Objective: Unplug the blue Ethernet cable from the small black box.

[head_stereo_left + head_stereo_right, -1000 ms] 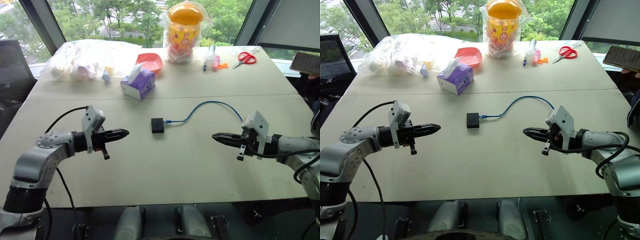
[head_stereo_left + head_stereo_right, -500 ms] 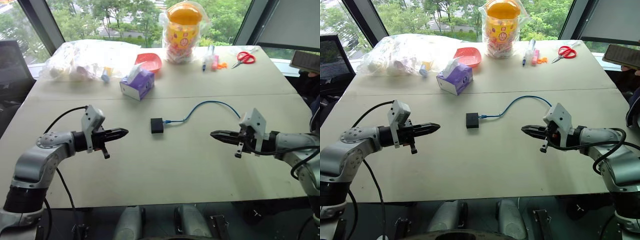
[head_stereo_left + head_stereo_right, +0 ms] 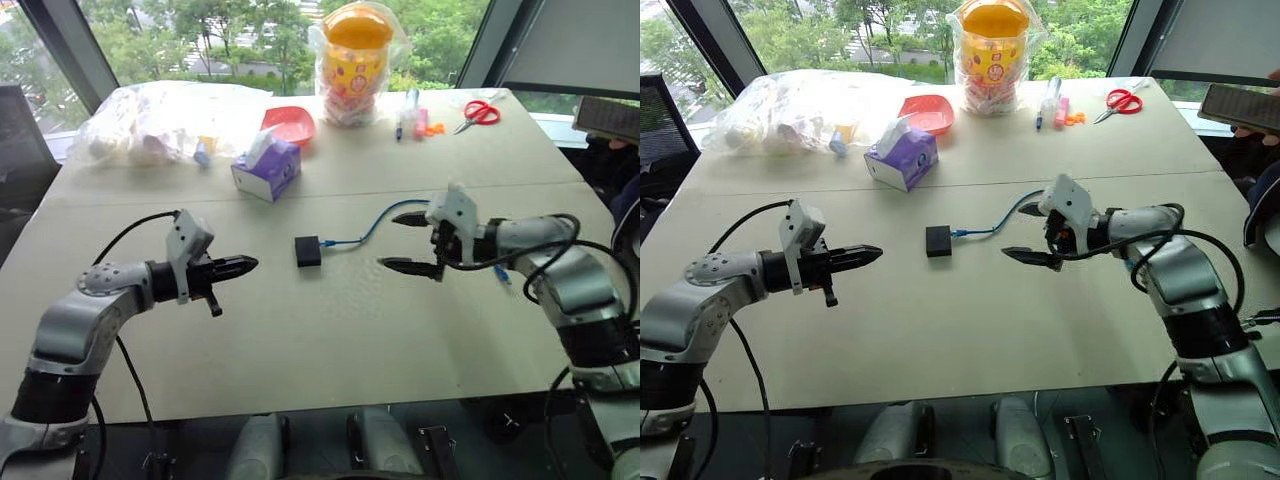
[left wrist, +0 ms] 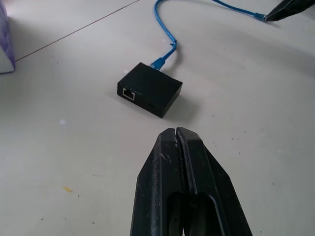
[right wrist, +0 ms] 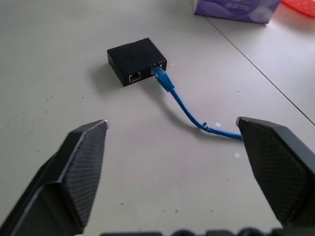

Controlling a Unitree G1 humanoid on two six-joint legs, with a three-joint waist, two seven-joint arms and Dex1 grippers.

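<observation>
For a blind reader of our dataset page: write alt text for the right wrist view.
A small matte black plastic box sits on a pale table with a thin light-blue Ethernet cable plugged into one of its side ports. In the foreground, the right gripper stands wide open, its two black fingers either side of the cable's run.

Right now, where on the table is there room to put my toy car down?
The near strip of the table, in front of the small black box and between the left end effector and the right end effector, is bare. The far edge is crowded: tissue box, red bowl, bagged toy, scissors.
</observation>
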